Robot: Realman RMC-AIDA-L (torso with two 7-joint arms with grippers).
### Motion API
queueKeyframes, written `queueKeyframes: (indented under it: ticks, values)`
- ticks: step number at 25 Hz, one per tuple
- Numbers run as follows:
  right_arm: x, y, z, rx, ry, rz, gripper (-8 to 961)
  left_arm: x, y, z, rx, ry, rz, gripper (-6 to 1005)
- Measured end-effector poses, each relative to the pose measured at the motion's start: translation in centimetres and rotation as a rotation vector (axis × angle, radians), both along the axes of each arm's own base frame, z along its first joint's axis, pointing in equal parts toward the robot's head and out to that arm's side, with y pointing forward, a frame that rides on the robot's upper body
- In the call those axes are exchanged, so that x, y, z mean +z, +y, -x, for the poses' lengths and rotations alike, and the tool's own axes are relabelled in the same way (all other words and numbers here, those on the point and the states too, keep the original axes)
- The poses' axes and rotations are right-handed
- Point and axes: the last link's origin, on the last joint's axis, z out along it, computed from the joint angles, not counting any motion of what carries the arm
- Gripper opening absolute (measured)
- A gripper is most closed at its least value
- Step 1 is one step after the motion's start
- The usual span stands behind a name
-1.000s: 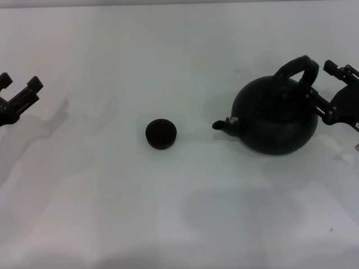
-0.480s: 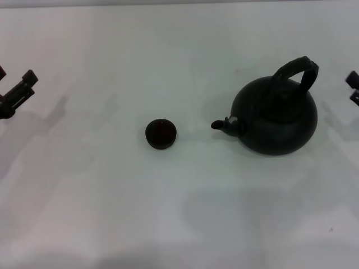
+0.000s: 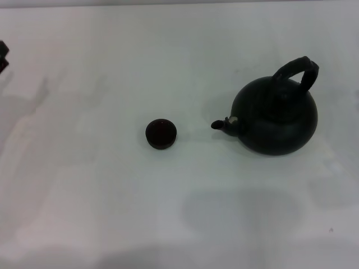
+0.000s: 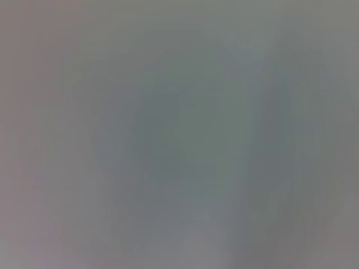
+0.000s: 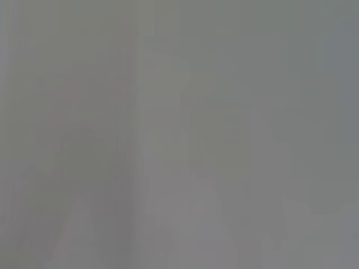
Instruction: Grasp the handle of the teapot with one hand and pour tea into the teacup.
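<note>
Standing upright, teapot (image 3: 275, 117) spout aims left at teacup (image 3: 161, 133); handle (image 3: 296, 72) nearer right arm, unseen; left gripper (image 3: 3, 55) state indeterminate.

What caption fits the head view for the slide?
Teapot upright on white table, spout toward teacup; handle ungrasped; left gripper barely visible at edge.

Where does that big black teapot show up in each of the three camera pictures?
Head view: the teapot stands on the white table, right of centre, its spout pointing toward the small teacup.
Left wrist view: not in it; only a plain grey blur shows.
Right wrist view: not in it; likewise a plain blur.
Shared landmark: none can be made out, since neither wrist view shows anything recognisable.
</note>
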Motion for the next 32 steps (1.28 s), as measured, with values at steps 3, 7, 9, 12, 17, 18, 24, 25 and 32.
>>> queueKeyframes:
  ticks: [3,7,9,12,17,18,24,25,32]
  values:
    - [0.5,1.1,-0.3,-0.031,-0.005,-0.022,833,0.4,0.5,-0.2,0.004,-0.018,-0.038,876]
    - [1.0,2.8,-0.7,-0.077,-0.017,-0.040,832,0.9,0.4,-0.1,0.024,-0.075,-0.113,876]
    - [1.2,3.7,-1.0,-0.116,-0.030,-0.055,831,0.9,0.2,-0.1,0.032,-0.096,-0.135,876]
    - [1.2,4.9,-1.3,-0.151,-0.055,-0.048,830,0.6,0.1,0.0,0.043,-0.119,-0.141,876]
    - [1.4,5.2,-0.9,-0.132,-0.081,-0.058,829,-0.1,-0.3,0.1,0.057,-0.140,-0.127,876]
    - [1.5,5.0,-0.8,-0.124,-0.078,-0.069,829,-0.1,-0.3,0.1,0.055,-0.142,-0.127,876]
    - [2.5,4.1,-0.9,-0.112,-0.055,-0.140,829,0.1,-0.3,-0.3,0.024,-0.126,-0.134,875]
    - [2.5,4.1,-0.9,-0.114,-0.053,-0.143,829,0.2,-0.4,-0.3,0.020,-0.122,-0.134,875]
    - [2.4,4.0,-1.1,-0.129,-0.047,-0.148,829,0.3,-0.5,-0.2,0.013,-0.094,-0.139,875]
